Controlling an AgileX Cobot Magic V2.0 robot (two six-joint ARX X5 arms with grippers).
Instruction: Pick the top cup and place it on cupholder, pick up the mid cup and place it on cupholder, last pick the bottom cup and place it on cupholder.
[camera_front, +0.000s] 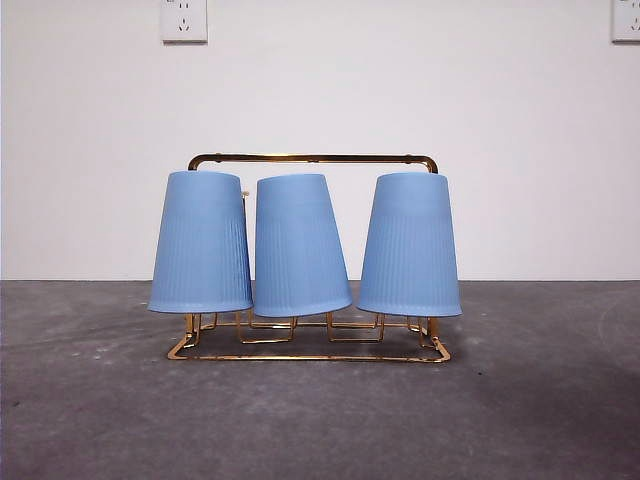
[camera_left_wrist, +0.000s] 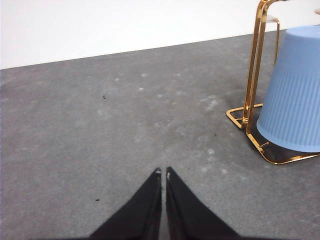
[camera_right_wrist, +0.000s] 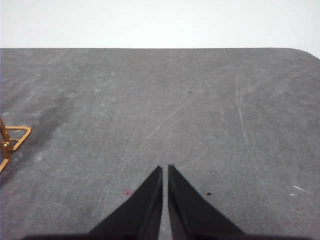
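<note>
Nearest you, the gold wire cupholder (camera_front: 310, 352) stands mid-table with three inverted ribbed blue plastic cups (camera_front: 301, 246) seated side by side, long axes upright. Your left gripper (camera_left_wrist: 163, 173) waits closed and empty, nearer the rack's left end; your right gripper (camera_right_wrist: 165, 168), likewise closed and empty, sits farther off. Nothing looks left to pick.

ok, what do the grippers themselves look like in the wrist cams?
Both look alike. The left gripper shows two matte black jaws, broad at the base and tapering to narrow pointed tips. The right gripper has the same black wedge-shaped pair. No cables, markings or labels are visible on either, and the arms themselves are out of view.
</note>
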